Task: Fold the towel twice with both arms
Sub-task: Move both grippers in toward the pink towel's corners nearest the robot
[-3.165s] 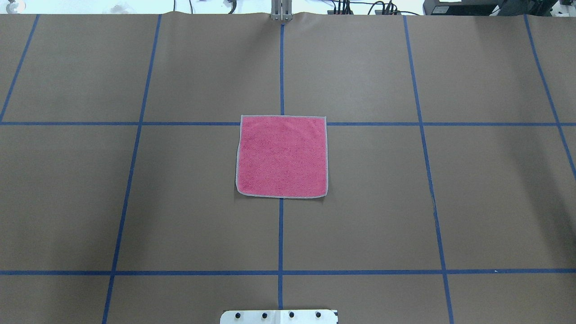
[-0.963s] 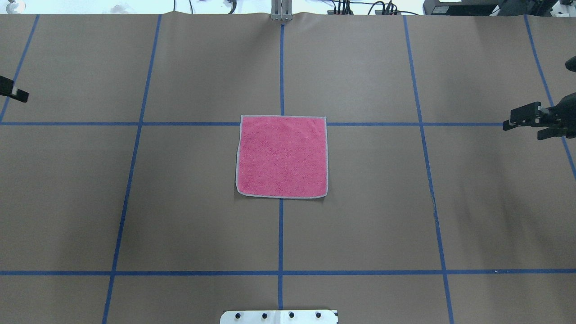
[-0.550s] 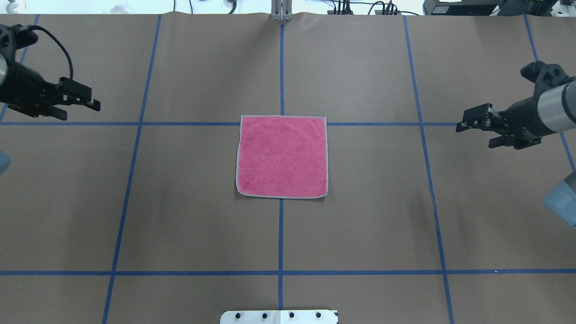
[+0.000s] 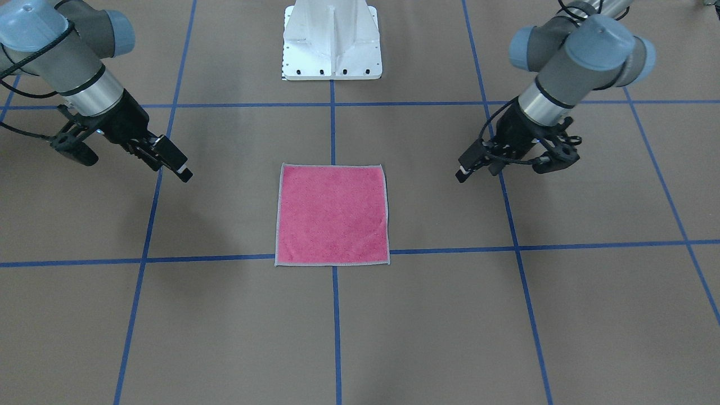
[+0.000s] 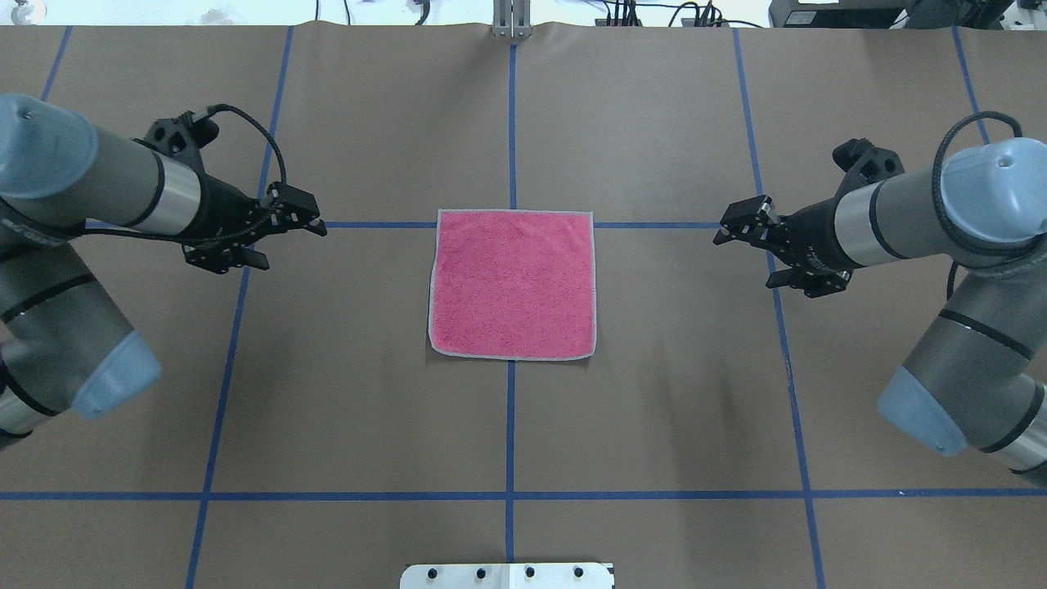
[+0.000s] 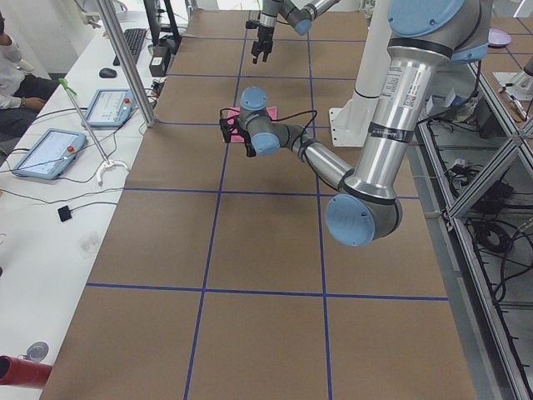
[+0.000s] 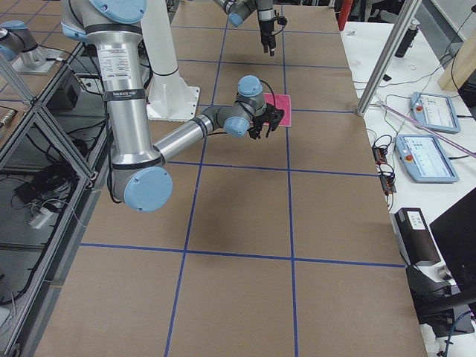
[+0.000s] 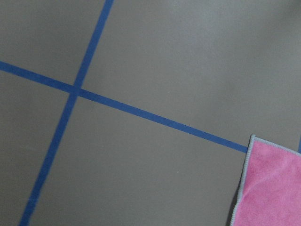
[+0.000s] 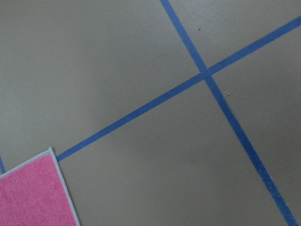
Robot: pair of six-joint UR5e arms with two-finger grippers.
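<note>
See towel (image 5: pixel 513 284) flat and unfolded, pink face up, light grey edging all round, mid-table on brown paper cover (image 5: pixel 654 409). Note far edge lying along the cross line of blue tape (image 5: pixel 368 224), with the centre tape line running under its middle. Find left gripper (image 5: pixel 317 221) to the left of the towel, level with its far edge, well apart from it, fingers pointing at the towel and spread wide open, nothing between them. Find right gripper (image 5: pixel 726 225) mirrored on the right, also level with the far edge and well apart, fingers likewise spread and holding nothing. Read both as raised off the paper, going by the offset shadows in the front-facing view, where left gripper (image 4: pixel 464 169) and right gripper (image 4: pixel 183 171) angle down and inward toward towel (image 4: pixel 332 214). Catch only a far left corner of towel (image 8: pixel 273 188) at the lower right of the left wrist view, next to a tape crossing; no fingers in frame. Same on the right wrist view: far right corner of towel (image 9: pixel 33 197) at lower left, tape crossing upper right. Mark white pedestal base (image 4: pixel 332 39) at the near edge, in line with the towel. Spot towel (image 7: pixel 285 111) partly hidden behind the near arm in the side views. Log person (image 6: pixel 10 58) seated at the side bench beyond the table's far edge.
</note>
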